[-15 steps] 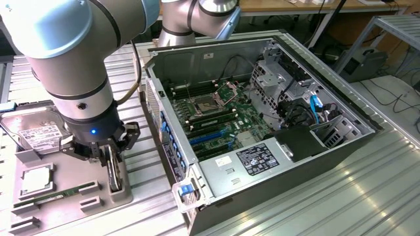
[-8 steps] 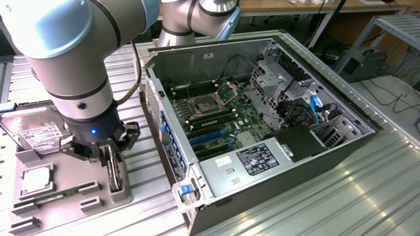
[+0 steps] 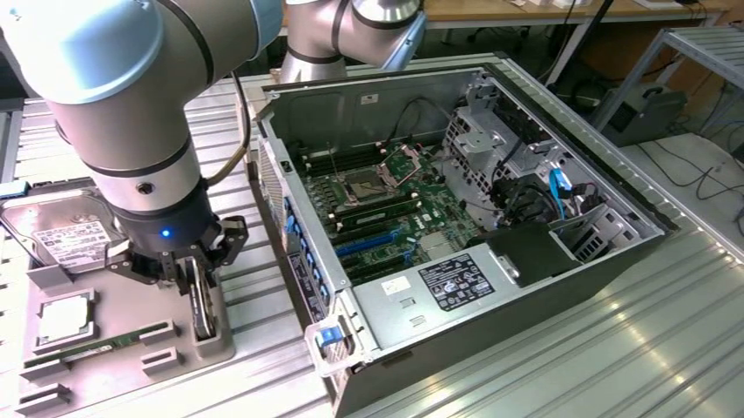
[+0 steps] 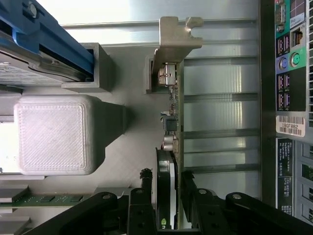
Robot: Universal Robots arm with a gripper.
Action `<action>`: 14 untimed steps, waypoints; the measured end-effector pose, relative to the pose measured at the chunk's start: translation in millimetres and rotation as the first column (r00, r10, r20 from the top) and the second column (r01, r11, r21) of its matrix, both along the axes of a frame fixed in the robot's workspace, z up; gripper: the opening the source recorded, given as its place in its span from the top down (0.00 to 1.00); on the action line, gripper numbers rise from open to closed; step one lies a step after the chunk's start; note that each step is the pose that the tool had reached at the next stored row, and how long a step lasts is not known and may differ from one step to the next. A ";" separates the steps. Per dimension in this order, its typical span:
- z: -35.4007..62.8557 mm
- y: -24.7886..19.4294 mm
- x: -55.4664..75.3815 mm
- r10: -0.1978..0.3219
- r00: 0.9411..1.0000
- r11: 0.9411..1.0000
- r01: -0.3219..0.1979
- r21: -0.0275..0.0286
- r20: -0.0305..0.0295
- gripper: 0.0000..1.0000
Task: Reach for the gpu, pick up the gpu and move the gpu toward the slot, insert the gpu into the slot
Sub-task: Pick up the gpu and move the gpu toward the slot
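The gpu stands on edge in a grey holder on the parts tray at the exterior view's left. Seen edge-on in the wrist view, the gpu has its silver bracket at the far end and its dark fan near the fingers. My gripper reaches straight down over the card, and in the wrist view the gripper has one black finger against each face, shut on it. The card still sits in the holder. The slot is a blue strip on the green motherboard inside the open case.
The open computer case lies to the exterior view's right of the tray, its rear ports close by. On the tray are a hard drive, a processor, a green memory stick and a grey printed block.
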State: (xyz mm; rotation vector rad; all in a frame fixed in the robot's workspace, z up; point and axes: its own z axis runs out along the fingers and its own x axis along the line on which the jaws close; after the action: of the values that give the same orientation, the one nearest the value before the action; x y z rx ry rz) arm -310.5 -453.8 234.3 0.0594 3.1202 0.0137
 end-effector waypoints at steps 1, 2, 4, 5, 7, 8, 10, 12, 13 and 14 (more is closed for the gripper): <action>0.0 0.0 -0.1 0.008 1.000 1.000 -0.008 0.000 0.000 0.63; 0.1 0.0 -0.2 0.019 1.000 1.000 -0.019 0.000 0.000 0.63; 0.0 0.0 -0.2 0.043 0.999 0.999 -0.043 0.000 0.000 0.63; 0.0 0.0 -0.2 0.044 0.999 0.999 -0.044 0.000 0.000 0.63; 0.0 0.0 -0.2 0.044 0.999 0.999 -0.044 0.000 0.000 0.63; 0.0 0.0 -0.2 0.044 0.999 0.999 -0.044 0.000 0.000 0.63; 0.0 0.0 -0.2 0.044 0.999 0.999 -0.044 0.000 0.000 0.65; 0.0 0.0 -0.2 0.044 0.999 0.999 -0.044 0.000 0.000 0.72; 0.0 0.0 -0.2 0.044 0.999 0.999 -0.044 0.000 0.000 0.72; -0.1 0.0 -0.2 0.044 0.999 0.999 -0.044 0.000 0.000 0.72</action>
State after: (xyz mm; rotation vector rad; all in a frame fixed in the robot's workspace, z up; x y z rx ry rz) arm -310.7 -453.8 234.2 -0.0093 3.1212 0.0142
